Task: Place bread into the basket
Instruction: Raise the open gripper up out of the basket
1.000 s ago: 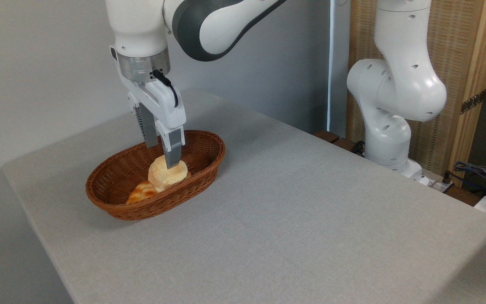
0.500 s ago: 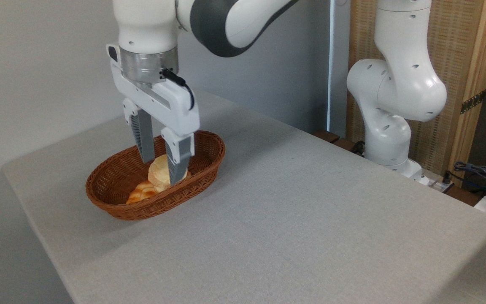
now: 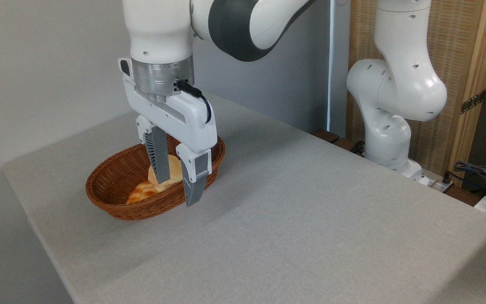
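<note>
So the bun [image 3: 174,168] is sitting inside the wicker basket [image 3: 112,185], toward the right half of it, leaning up against a flatter orange-brown loaf [image 3: 141,192] that lies just to its lower left. Both are down in the basket, touching each other.

The gripper [image 3: 178,190] hangs right over that end of the basket, pointing straight down. Its two fingers are spread apart, roughly a bun's width between them, and there's nothing pinched in there. From where I'm standing the left finger [image 3: 158,158] crosses in front of the bun, and the right finger [image 3: 195,179] comes down in front of the basket's near rim, with its tip overlapping the edge of the weave. The bun shows in the gap between the fingers, but lower and further back, resting in the basket rather than held. Can't really tell whether either finger is brushing it.

The basket sits near the left end of a grey cloth-covered table [image 3: 310,219]. A second white robot arm stands off the far right side, well apart from everything, with some cables [image 3: 479,173] trailing at the right edge.
</note>
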You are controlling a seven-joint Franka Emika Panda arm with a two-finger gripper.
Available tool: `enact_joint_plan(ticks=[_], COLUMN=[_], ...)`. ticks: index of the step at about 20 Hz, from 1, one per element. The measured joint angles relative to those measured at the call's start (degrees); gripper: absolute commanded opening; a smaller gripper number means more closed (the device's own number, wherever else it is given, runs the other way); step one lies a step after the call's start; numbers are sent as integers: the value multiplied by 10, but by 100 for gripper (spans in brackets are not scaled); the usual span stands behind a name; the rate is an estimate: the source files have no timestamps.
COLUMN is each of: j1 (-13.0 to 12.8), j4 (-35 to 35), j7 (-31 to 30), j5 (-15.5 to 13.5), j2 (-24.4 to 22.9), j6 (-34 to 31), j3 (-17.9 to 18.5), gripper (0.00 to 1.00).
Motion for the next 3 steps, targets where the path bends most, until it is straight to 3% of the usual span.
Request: enact_joint_plan(ticks=[3], j1=[0], j4=[0], j7=[5], j5=[0], j2=[0], j6=[-1], j3=[4], gripper=[100])
